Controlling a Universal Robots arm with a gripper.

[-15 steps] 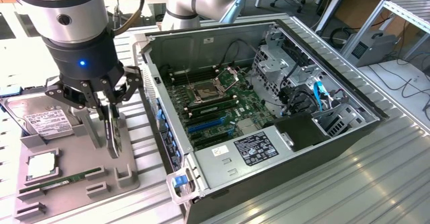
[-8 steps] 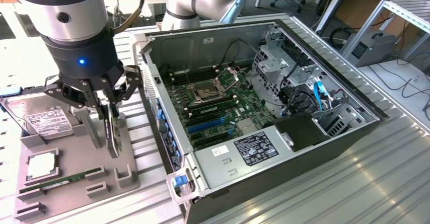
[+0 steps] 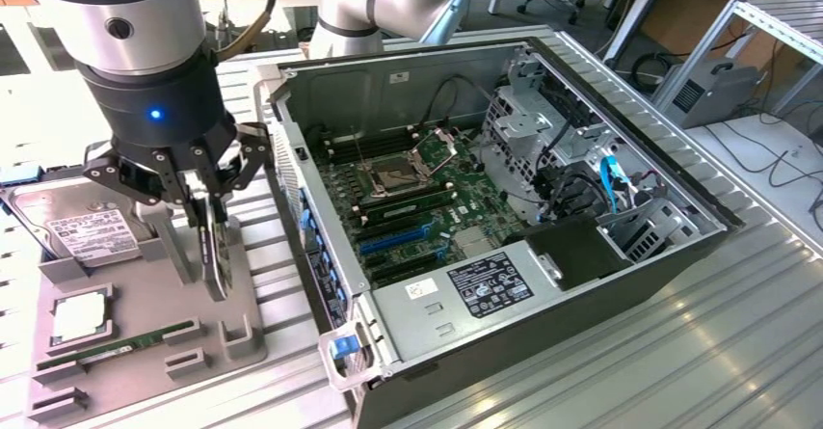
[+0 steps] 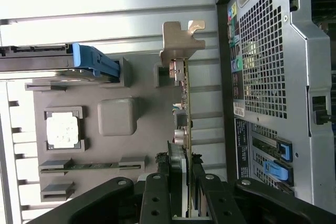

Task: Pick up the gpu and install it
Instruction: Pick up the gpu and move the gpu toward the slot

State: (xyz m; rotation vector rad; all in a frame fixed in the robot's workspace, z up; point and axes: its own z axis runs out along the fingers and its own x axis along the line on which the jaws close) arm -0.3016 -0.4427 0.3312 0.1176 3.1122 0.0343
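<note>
The gpu (image 3: pixel 214 260) hangs on edge above the grey fixture tray (image 3: pixel 142 376), beside the open PC case (image 3: pixel 515 207). In the wrist view the gpu (image 4: pixel 183 103) shows edge-on, its silver bracket (image 4: pixel 181 40) at the far end. My gripper (image 3: pixel 206 222) hangs straight over the card. Its black fingers (image 4: pixel 157 195) press against both faces of the board, so my gripper (image 4: pixel 181 182) is shut on it. The card's lower edge hangs above the tray. Inside the case, the motherboard's blue expansion slots (image 3: pixel 392 241) lie exposed.
The tray (image 4: pixel 149 135) holds a hard drive (image 3: pixel 84 231) with a blue end (image 4: pixel 94 61), a CPU (image 3: pixel 80 318) and a green RAM stick (image 3: pixel 116 345). The case's perforated rear panel (image 4: pixel 268 77) stands close to the card. Ribbed metal table (image 3: pixel 669 352) all around.
</note>
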